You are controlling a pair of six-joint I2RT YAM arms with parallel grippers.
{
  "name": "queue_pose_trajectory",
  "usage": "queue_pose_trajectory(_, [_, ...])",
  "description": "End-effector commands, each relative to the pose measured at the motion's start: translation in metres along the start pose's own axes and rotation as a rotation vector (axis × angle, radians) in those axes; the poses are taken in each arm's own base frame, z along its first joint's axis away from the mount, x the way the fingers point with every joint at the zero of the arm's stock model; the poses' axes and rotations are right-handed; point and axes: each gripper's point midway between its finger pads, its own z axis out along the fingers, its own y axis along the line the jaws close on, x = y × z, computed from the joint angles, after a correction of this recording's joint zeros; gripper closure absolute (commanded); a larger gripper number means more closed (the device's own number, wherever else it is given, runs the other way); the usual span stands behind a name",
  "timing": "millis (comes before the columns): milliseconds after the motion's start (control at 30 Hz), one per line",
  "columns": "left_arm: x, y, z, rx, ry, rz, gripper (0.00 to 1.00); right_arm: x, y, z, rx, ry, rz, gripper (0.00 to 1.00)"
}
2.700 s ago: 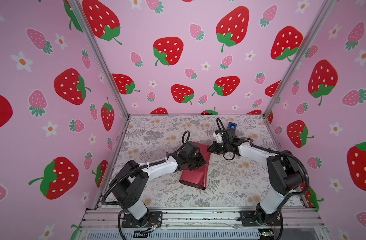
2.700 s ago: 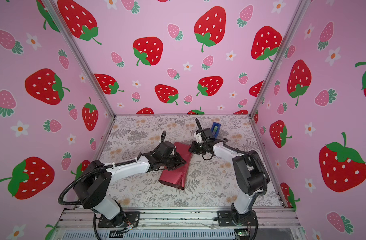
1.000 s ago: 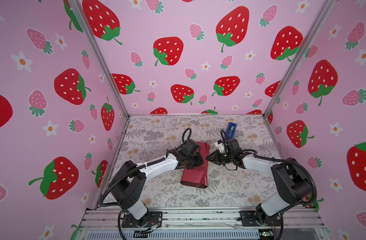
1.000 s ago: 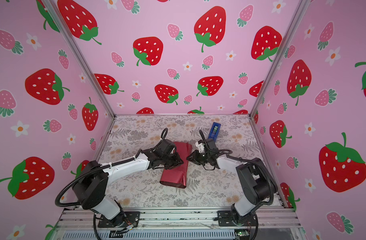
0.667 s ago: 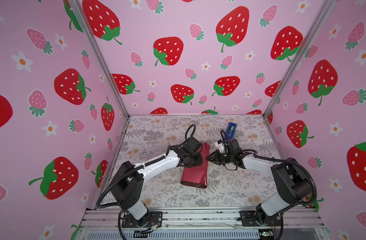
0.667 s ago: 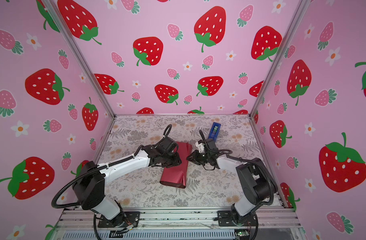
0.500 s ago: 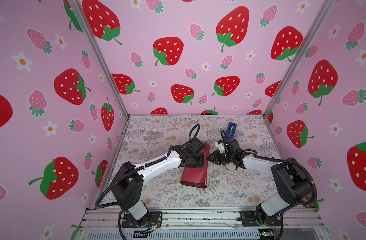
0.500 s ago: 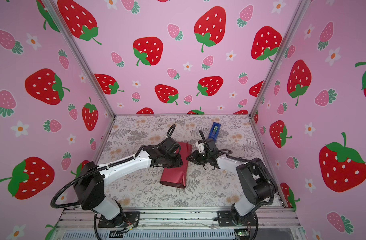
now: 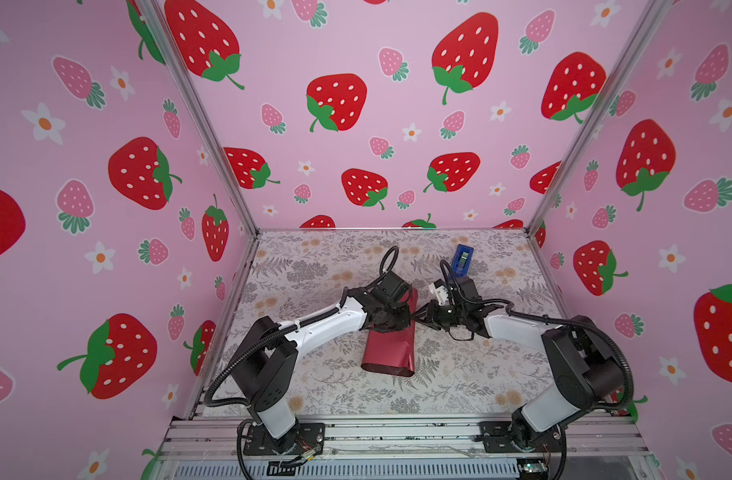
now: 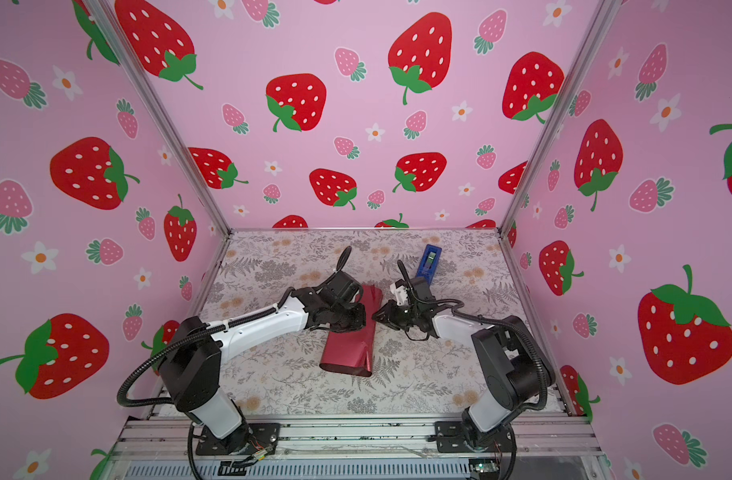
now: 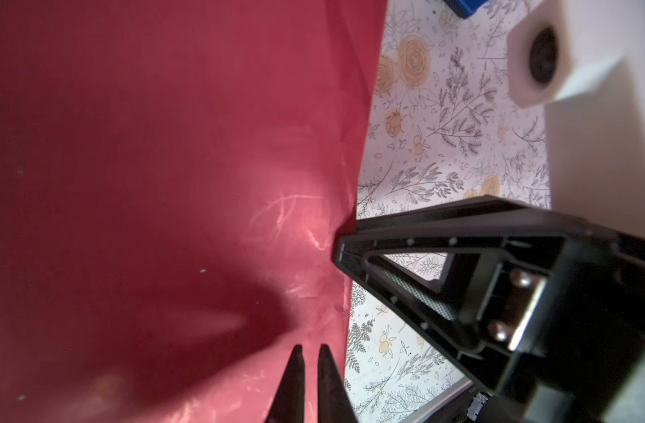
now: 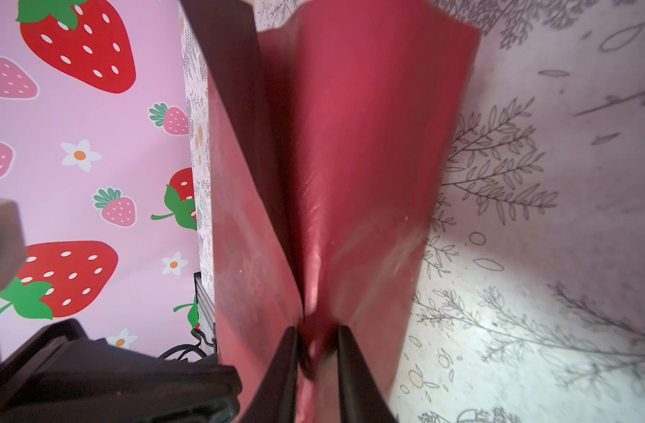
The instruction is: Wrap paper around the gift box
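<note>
We are looking into a booth whose pink walls (image 9: 356,104) are carrying a print of red strawberries and white flowers. Below them the table (image 9: 314,266) is wearing a grey and tan floral cover.

In both top views the paper (image 9: 391,353) (image 10: 349,353) is lying near the table's middle. It is folded over into a flattish sleeve with its shiny crimson face outward. We are not making out the gift box in any view.

The left tool (image 9: 399,322) is reaching over the sleeve's far half. The left wrist view is showing this tool (image 11: 311,351) with jaws drawn narrow, only a slit between the tips. It is hanging over the paper (image 11: 167,183), and we cannot tell whether it is touching.

The right tool (image 9: 418,318) is meeting the sleeve's right edge. In the right wrist view it (image 12: 317,340) is pinching a raised fold of the paper (image 12: 350,146) between its jaws.

A small bright blue tape dispenser (image 9: 463,259) is sitting behind the right tool, toward the back of the table and apart from the paper.
</note>
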Motion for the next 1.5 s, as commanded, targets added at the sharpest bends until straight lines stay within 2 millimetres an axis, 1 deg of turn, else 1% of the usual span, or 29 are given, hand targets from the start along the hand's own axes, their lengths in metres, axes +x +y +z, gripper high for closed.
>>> queue_pose_trajectory(0, [0.012, 0.014, 0.013, -0.034, 0.056, -0.033, 0.90, 0.018, -0.025, 0.007, 0.078, 0.049, 0.053, 0.79])
queue_pose_trajectory(200, [0.027, 0.027, 0.029, -0.058, 0.105, -0.064, 0.91, 0.015, -0.019, 0.004, 0.071, 0.042, 0.035, 0.78])
queue_pose_trajectory(333, [0.031, 0.035, 0.031, -0.070, 0.114, -0.075, 0.91, 0.000, -0.004, -0.004, 0.059, 0.019, -0.019, 0.73])
queue_pose_trajectory(433, [0.032, 0.039, 0.031, -0.078, 0.113, -0.080, 0.91, -0.020, 0.010, -0.019, 0.048, -0.030, -0.057, 0.65])
queue_pose_trajectory(533, [0.033, 0.043, 0.031, -0.078, 0.112, -0.089, 0.91, -0.045, 0.021, -0.038, 0.037, -0.094, -0.083, 0.62])
queue_pose_trajectory(633, [0.034, 0.046, 0.032, -0.082, 0.118, -0.094, 0.91, -0.067, 0.020, -0.054, 0.059, -0.129, -0.098, 0.62])
queue_pose_trajectory(700, [0.035, 0.047, 0.033, -0.082, 0.118, -0.096, 0.91, -0.072, 0.013, -0.060, 0.090, -0.117, -0.102, 0.67])
queue_pose_trajectory(767, [0.035, 0.047, 0.034, -0.080, 0.121, -0.098, 0.91, -0.066, 0.004, -0.061, 0.138, -0.085, -0.114, 0.69])
queue_pose_trajectory(833, [0.034, 0.046, 0.033, -0.077, 0.119, -0.096, 0.91, -0.051, -0.008, -0.060, 0.177, -0.056, -0.107, 0.72])
queue_pose_trajectory(900, [0.033, 0.047, 0.031, -0.079, 0.119, -0.099, 0.91, -0.029, -0.023, -0.057, 0.217, -0.024, -0.093, 0.77])
queue_pose_trajectory(967, [0.033, 0.048, 0.030, -0.081, 0.117, -0.098, 0.91, -0.007, -0.031, -0.048, 0.229, 0.018, -0.089, 0.85])
queue_pose_trajectory(1000, [0.034, 0.049, 0.029, -0.081, 0.116, -0.098, 0.91, 0.005, -0.033, -0.043, 0.228, 0.042, -0.087, 0.87])
queue_pose_trajectory(1133, [0.036, 0.053, 0.031, -0.088, 0.125, -0.106, 0.91, 0.045, -0.029, -0.016, 0.206, 0.132, -0.099, 0.90])
queue_pose_trajectory(1200, [0.037, 0.055, 0.031, -0.089, 0.129, -0.110, 0.91, 0.060, -0.026, -0.004, 0.203, 0.170, -0.106, 0.91])
queue_pose_trajectory(1300, [0.037, 0.055, 0.030, -0.088, 0.130, -0.108, 0.91, 0.071, -0.021, 0.008, 0.200, 0.194, -0.113, 0.91])
queue_pose_trajectory(1467, [0.035, 0.055, 0.026, -0.088, 0.137, -0.103, 0.91, 0.076, -0.010, 0.017, 0.179, 0.195, -0.120, 0.92])
